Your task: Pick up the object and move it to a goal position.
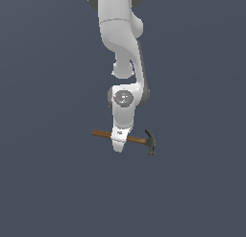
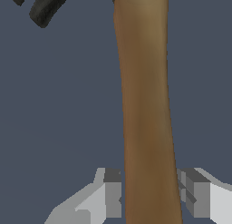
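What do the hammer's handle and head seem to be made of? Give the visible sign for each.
Handle: probably wood, matte; warm brown with faint lengthwise streaks. Head: probably metal, dull; dark grey with a curved claw. It is a render, so both are guesses.

White arm (image 1: 122, 49) w/ grey joints, grey-tipped claw (image 2: 149, 198).
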Tool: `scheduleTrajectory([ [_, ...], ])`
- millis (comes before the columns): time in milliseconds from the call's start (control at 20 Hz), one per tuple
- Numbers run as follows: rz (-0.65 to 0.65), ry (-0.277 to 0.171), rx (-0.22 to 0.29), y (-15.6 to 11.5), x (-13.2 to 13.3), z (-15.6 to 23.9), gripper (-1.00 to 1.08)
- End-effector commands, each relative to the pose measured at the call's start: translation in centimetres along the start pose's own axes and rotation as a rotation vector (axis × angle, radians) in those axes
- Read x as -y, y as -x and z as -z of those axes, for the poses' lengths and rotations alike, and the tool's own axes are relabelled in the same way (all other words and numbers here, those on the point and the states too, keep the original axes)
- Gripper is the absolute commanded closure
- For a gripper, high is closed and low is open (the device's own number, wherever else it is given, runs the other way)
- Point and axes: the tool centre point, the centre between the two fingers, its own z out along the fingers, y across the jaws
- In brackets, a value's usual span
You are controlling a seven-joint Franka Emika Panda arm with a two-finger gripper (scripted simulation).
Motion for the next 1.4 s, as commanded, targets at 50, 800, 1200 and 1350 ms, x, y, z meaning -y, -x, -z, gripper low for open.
scheduleTrajectory([
  [50,0.002,0.0,-0.001,0.0,-0.1,0.3,1.08],
  [800,0.003,-0.002,-0.002,2.4,-3.5,9.5,1.08],
  [1200,0.004,-0.004,-0.003,4.5,-6.6,17.7,1.08],
  [1350,0.004,-0.004,-0.003,5.3,-7.7,20.6,1.08],
])
